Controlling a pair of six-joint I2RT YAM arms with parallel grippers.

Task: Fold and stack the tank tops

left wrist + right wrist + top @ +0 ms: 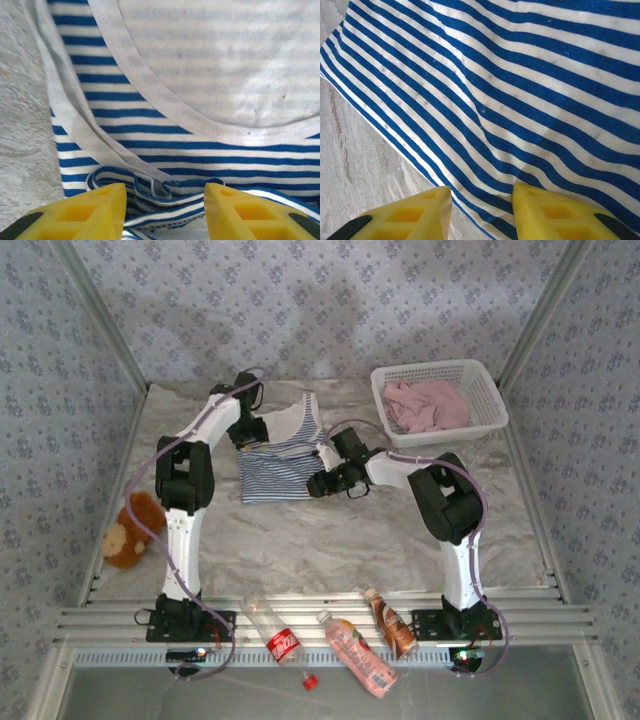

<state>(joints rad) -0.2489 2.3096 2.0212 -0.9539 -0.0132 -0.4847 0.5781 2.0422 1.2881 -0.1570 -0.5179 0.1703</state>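
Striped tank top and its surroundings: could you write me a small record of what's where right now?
striped tank top: spread on the table between the two arms
pink tank top: crumpled inside the white basket
left fingers: apart, either side of a bunched fold of the striped top
right fingers: apart, straddling the striped top's edge
plush toy: brown, at the table's left edge
bottles: three, lying near the arms' bases
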